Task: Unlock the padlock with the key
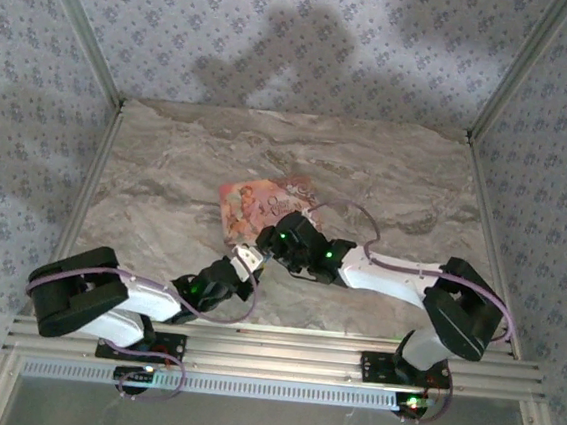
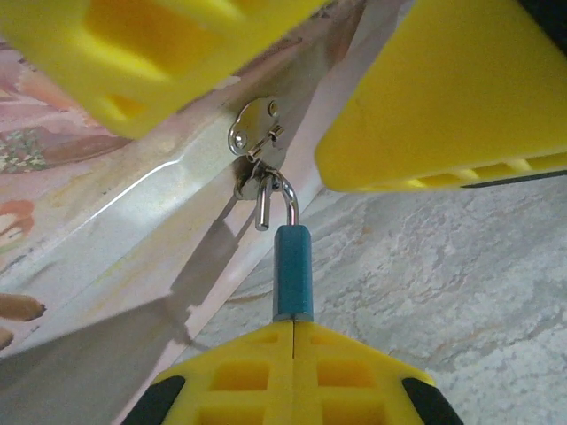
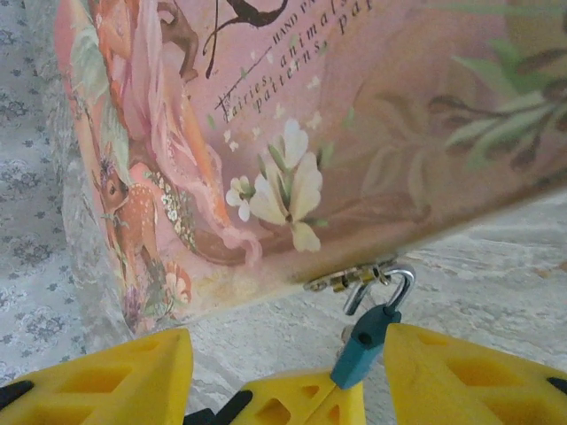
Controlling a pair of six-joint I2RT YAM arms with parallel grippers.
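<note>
The tiny teal padlock (image 2: 292, 270) hangs by its silver shackle (image 2: 282, 197) from the metal hasp (image 2: 254, 127) of the pink picture-lidded box (image 1: 262, 205). My left gripper (image 2: 293, 326) is shut on the padlock's lower end. Seen from the right wrist, the padlock (image 3: 365, 343) tilts. One shackle leg (image 3: 356, 299) stands free of the body, above an empty hole. My right gripper (image 3: 283, 354) is open. Its yellow fingers (image 3: 469, 372) stand on either side of the padlock and the left gripper's tip (image 3: 301, 403). I cannot make out the key.
The box rests on the marbled tabletop (image 1: 186, 178), near the middle. Both arms meet at its near edge, with the right gripper (image 1: 282, 245) just beyond the left gripper (image 1: 251, 260). Patterned walls and metal posts (image 1: 80, 27) enclose the table.
</note>
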